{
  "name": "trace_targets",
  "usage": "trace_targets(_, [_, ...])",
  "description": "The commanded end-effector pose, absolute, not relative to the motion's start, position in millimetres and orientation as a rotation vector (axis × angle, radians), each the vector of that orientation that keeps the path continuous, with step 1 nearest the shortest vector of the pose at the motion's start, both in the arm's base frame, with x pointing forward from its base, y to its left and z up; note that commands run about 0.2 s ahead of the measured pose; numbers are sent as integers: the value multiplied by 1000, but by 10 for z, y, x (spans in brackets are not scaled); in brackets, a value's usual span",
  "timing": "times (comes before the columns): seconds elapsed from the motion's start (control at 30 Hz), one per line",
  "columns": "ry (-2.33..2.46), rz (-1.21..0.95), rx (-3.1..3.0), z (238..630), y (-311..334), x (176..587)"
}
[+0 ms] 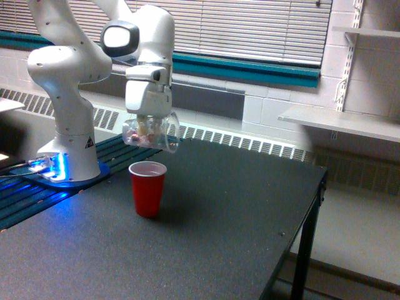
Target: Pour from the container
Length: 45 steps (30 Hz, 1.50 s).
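In the exterior view, 1 white arm [69, 81] rises from a base lit blue at the exterior view's left and bends over a dark speckled surface [206, 231]. Its claw [147, 125] points straight down and is pinching the container [149, 133], a small clear cup, from above by its side wall. The fingers themselves are mostly hidden behind the glass, so the grip shows only by the clear cup hanging from them.

The container hangs in the air, clear of the surface, just above the red cup [148, 188] and a little toward the exterior view's left of its centre. It lies nearly on its side, its round open rim facing the exterior view's right. Pinkish-brown bits show through the clear wall, gathered in the lower half; what they are is too blurred to tell.

The red cup stands upright on the surface, well apart from the surface's edges, with its mouth open upward. Its inside is white, with a faint pinkish tone; whether anything lies at the bottom cannot be told from this angle.

Behind the surface runs a long radiator grille [219, 137] under closed window blinds [250, 28], and a white shelf [337, 122] juts from the tiled wall at the exterior view's right.
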<state>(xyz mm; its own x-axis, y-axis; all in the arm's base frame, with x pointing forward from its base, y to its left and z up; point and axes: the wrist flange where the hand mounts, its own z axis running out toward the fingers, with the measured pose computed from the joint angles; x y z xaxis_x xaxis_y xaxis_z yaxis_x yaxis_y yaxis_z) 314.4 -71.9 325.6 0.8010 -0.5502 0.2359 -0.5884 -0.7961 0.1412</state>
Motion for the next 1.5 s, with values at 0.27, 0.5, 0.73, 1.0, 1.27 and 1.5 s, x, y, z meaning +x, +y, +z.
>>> trace_targets(0.27, [-915,275,2738,3359,-765,2912])
trace_targets(0.5, [-908,260,2714,3447,-787,2841])
trace_targets(0.73, [-904,237,2690,3529,-801,2760])
trace_targets(1.0, [-908,200,2655,3621,-791,2647])
trace_targets(1.27, [-912,175,2639,3737,-743,2525])
trace_targets(1.5, [-912,143,2628,3797,-683,2425])
